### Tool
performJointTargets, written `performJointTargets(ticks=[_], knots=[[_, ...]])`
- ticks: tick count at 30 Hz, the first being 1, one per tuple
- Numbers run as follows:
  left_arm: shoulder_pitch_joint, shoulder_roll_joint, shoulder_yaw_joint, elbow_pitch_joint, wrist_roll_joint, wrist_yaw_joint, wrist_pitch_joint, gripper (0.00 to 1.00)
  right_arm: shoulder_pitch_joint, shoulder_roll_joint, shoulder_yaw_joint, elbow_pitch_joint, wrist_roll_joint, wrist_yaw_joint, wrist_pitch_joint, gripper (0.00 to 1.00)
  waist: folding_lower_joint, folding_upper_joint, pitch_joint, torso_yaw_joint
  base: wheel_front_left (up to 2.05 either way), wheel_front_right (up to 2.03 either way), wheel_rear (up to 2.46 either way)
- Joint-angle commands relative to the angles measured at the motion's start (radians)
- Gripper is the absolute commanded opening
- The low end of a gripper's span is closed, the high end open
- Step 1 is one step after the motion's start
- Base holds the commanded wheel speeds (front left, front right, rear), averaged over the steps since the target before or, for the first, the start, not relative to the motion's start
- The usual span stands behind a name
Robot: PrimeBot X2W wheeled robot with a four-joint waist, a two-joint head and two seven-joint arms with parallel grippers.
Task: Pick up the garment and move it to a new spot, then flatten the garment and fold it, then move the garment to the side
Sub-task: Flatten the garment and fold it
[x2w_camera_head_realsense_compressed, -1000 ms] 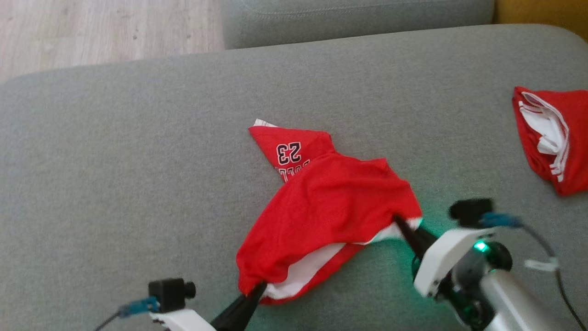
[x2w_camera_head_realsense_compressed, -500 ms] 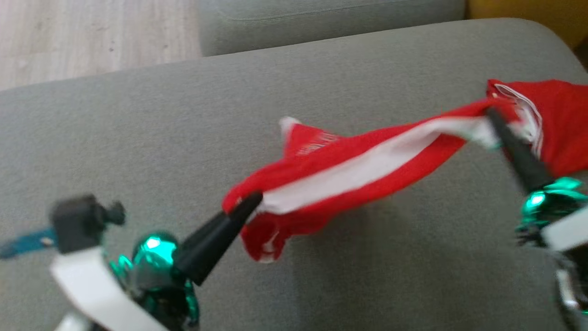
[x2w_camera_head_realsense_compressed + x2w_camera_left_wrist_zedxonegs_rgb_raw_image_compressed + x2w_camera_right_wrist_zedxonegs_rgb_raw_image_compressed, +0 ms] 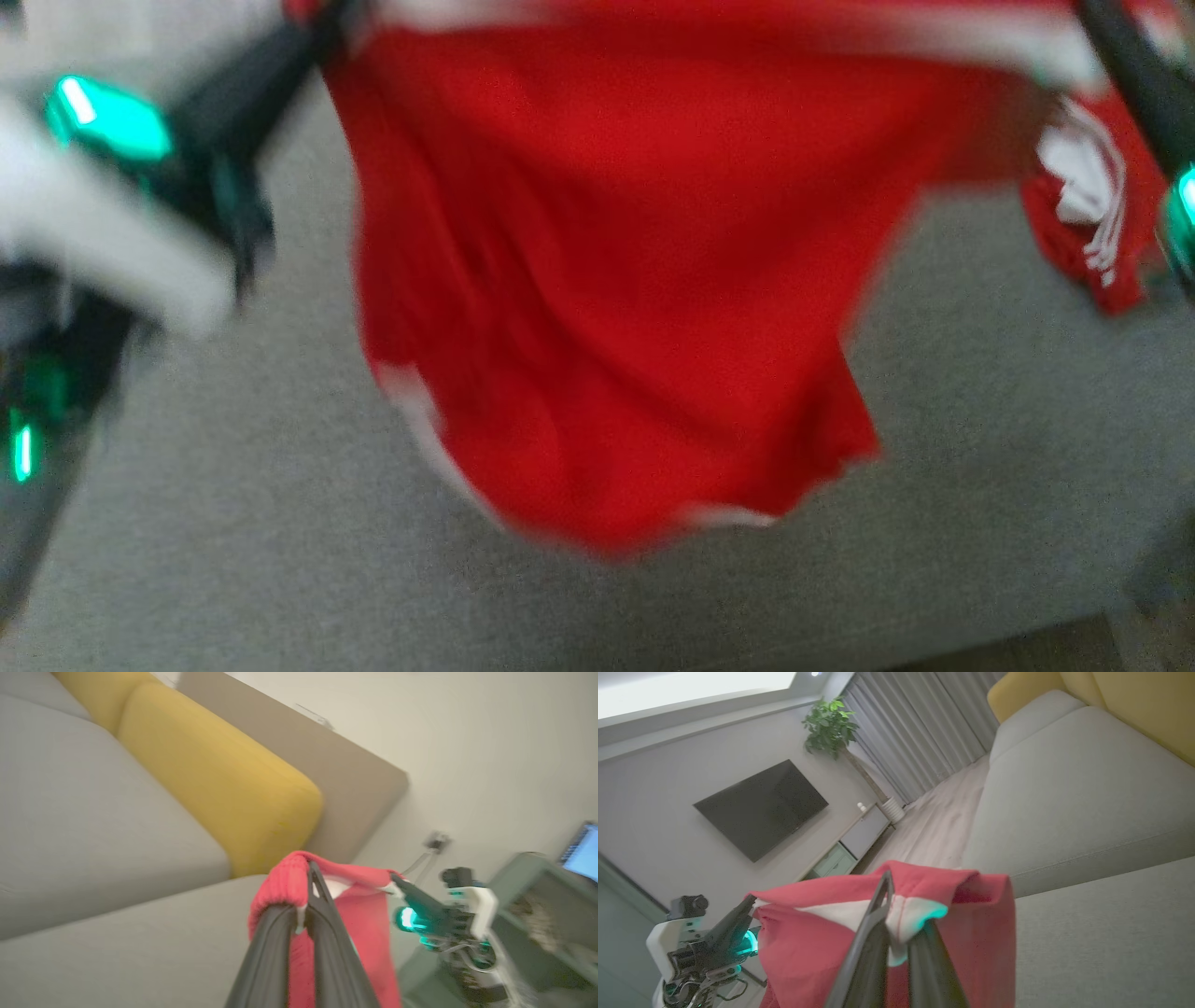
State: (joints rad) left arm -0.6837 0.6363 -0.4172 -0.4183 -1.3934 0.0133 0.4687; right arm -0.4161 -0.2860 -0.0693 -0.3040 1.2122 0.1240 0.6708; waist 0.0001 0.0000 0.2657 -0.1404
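i have the garment (image 3: 607,280) off the sofa (image 3: 233,541) and hanging in the air; it fills the head view from 12 o'clock down past the centre, with its lower edge loose near 6 o'clock, clear of the cushion as far as the blur lets me judge; the left pincer (image 3: 303,896) is clenched on one top corner at 11 o'clock and the right pincer (image 3: 901,914) on the other at 1 o'clock, with the white band pulled between them; a second red garment (image 3: 1088,224) lies on the seat at 3 o'clock; i judge this to be the pick-up-and-move step, with the lift done and the set-down not yet made; next i need a bare patch of grey seat away from that second piece, then to lower the hanging edge first and draw the top back so the cloth lands flat, with both grips tight until it rests.
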Motion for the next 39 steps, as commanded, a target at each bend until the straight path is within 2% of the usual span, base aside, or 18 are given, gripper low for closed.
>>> performJointTargets(ticks=[1,2,4,7,10,12,14,16,17,20,24,28,30,35,39], knots=[[-0.193,-0.028,0.037,0.140,0.109,0.013,-0.042,0.00,-0.219,0.105,0.023,0.093,-0.143,0.007,0.018,0.00,-0.0001,0.0000,0.135,-0.018,0.00,0.00,0.00],[-0.263,-0.043,0.018,0.215,0.161,0.003,-0.050,0.00,-0.309,0.163,0.018,0.159,-0.218,0.007,0.011,0.00,-0.0001,0.0000,0.160,-0.024,0.00,0.00,0.00],[-0.402,-0.070,-0.002,0.376,0.277,-0.015,-0.100,0.00,-0.486,0.220,0.014,0.281,-0.339,0.007,-0.039,0.00,-0.0001,0.0000,0.205,-0.031,0.00,0.00,0.00],[-0.526,-0.112,-0.008,0.531,0.368,-0.031,-0.183,0.00,-0.629,0.233,0.019,0.404,-0.423,0.007,-0.122,0.00,-0.0001,0.0000,0.238,-0.032,0.00,0.00,0.00],[-0.665,-0.175,-0.007,0.722,0.460,-0.063,-0.331,0.00,-0.772,0.235,0.070,0.560,-0.410,0.007,-0.301,0.00,-0.0001,0.0000,0.276,-0.027,0.00,0.00,0.00],[-0.706,-0.203,-0.022,0.816,0.495,-0.096,-0.410,0.00,-0.806,0.235,0.107,0.648,-0.382,0.007,-0.412,0.00,-0.0001,0.0000,0.283,-0.023,0.00,0.00,0.00],[-0.702,-0.219,-0.046,0.876,0.508,-0.124,-0.476,0.00,-0.787,0.235,0.172,0.708,-0.379,0.007,-0.453,0.00,-0.0001,0.0000,0.280,-0.017,0.00,0.00,0.00],[-0.651,-0.224,-0.087,0.905,0.511,-0.138,-0.525,0.00,-0.731,0.235,0.220,0.747,-0.390,0.007,-0.470,0.00,-0.0001,0.0000,0.265,-0.010,0.00,0.00,0.00],[-0.569,-0.223,-0.132,0.902,0.491,-0.142,-0.562,0.00,-0.657,0.217,0.260,0.759,-0.388,0.007,-0.477,0.00,-0.0001,0.0000,0.248,-0.003,0.00,0.00,0.00],[-0.416,-0.194,-0.218,0.835,0.442,-0.143,-0.607,0.00,-0.528,0.164,0.311,0.740,-0.366,0.007,-0.478,0.00,-0.0001,0.0000,0.220,0.007,0.00,0.00,0.00],[-0.212,-0.136,-0.302,0.737,0.388,-0.144,-0.671,0.00,-0.332,0.067,0.393,0.646,-0.334,0.007,-0.452,0.00,-0.0001,0.0000,0.180,0.023,0.00,0.00,0.00],[0.029,-0.091,-0.331,0.635,0.346,-0.143,-0.713,0.00,-0.110,-0.042,0.449,0.535,-0.330,0.007,-0.426,0.00,-0.0001,0.0000,0.088,0.028,0.00,0.00,0.00],[0.161,-0.070,-0.342,0.580,0.352,-0.124,-0.722,0.00,0.010,-0.096,0.456,0.482,-0.344,0.007,-0.406,0.00,-0.0001,0.0000,0.034,0.032,0.00,0.00,0.00],[0.486,-0.054,-0.345,0.378,0.320,-0.021,-0.729,0.00,0.342,-0.193,0.360,0.286,-0.351,0.007,-0.334,0.00,-0.0001,0.0000,-0.048,0.055,0.00,0.00,0.00],[0.643,-0.042,-0.336,0.211,0.302,0.037,-0.730,0.00,0.556,-0.204,0.219,0.077,-0.336,0.007,-0.267,0.00,-0.0001,0.0000,-0.047,0.083,0.00,0.00,0.00]])
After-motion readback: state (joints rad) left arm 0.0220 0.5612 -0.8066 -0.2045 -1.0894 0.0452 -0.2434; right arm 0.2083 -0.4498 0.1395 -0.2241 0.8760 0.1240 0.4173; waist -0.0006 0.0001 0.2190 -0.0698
